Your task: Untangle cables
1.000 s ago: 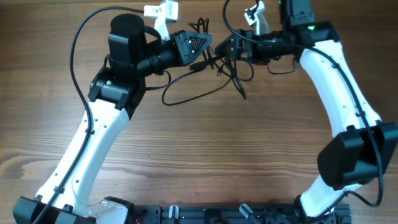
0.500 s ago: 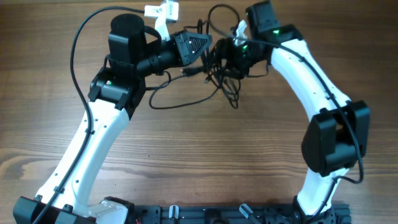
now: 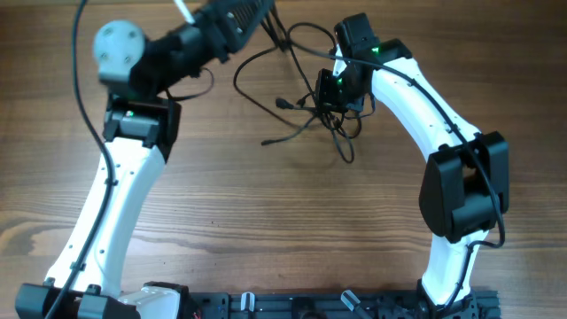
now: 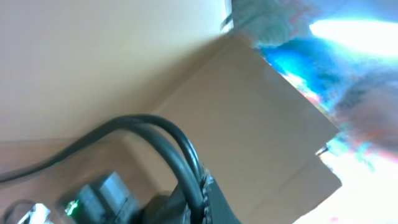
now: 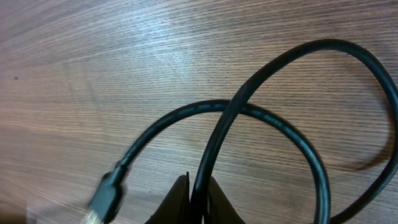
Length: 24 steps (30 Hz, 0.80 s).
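The cables (image 3: 306, 111) form a black tangle on the wooden table at the upper middle, with strands rising toward the top edge. My left gripper (image 3: 251, 11) is lifted high at the top edge, blurred, shut on a doubled black cable (image 4: 163, 134) that runs through its jaws (image 4: 202, 190). My right gripper (image 3: 332, 93) sits low over the tangle. In the right wrist view it (image 5: 198, 194) is shut on one strand (image 5: 249, 87) that crosses a loop. A dark plug (image 5: 102, 198) lies just left of the fingers.
A loose cable end (image 3: 266, 142) trails left of the tangle on the wood. The left arm (image 3: 115, 204) and right arm (image 3: 461, 168) flank the middle of the table. The left wrist camera looks up at a wall and cardboard (image 4: 261, 118).
The left arm has swung up and left, lifting its cable and stretching strands from the tangle. The right gripper has moved down onto the tangle and closed on a strand.
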Each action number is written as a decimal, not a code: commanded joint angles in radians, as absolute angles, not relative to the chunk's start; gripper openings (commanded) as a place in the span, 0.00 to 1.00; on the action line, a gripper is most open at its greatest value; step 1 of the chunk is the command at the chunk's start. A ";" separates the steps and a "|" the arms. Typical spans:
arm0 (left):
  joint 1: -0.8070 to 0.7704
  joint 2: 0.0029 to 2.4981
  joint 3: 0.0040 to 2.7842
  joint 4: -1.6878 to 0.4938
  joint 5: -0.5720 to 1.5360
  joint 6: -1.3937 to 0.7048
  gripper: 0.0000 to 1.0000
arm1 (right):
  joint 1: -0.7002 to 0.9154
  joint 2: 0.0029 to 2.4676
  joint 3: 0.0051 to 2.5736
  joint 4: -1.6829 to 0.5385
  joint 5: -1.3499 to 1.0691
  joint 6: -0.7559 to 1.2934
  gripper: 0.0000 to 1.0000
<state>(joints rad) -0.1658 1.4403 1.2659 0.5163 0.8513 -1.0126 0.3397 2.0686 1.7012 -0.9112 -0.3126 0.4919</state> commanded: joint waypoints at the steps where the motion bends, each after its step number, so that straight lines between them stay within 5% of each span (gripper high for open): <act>1: -0.086 1.415 1.289 0.658 0.856 -1.218 0.04 | 0.326 2.104 1.693 -0.915 -0.282 0.471 0.10; 5: -0.040 1.414 1.289 0.574 0.906 -1.201 0.04 | 0.303 2.104 1.693 -0.914 -0.290 0.471 0.09; 12: -0.080 1.425 1.289 -0.329 0.740 -0.696 0.04 | 0.263 2.090 1.714 -0.931 -0.435 0.331 0.04; 16: -0.113 1.448 1.289 -0.629 0.617 -0.500 0.04 | 0.246 2.024 1.777 -1.012 -0.435 0.239 0.05; 20: -0.136 1.454 1.289 -0.754 0.534 -0.386 0.35 | 0.246 1.945 1.828 -1.060 -0.427 0.209 0.20; 24: -0.140 1.453 1.289 -0.794 0.503 -0.343 0.72 | 0.244 1.864 1.829 -1.056 -0.427 0.211 0.51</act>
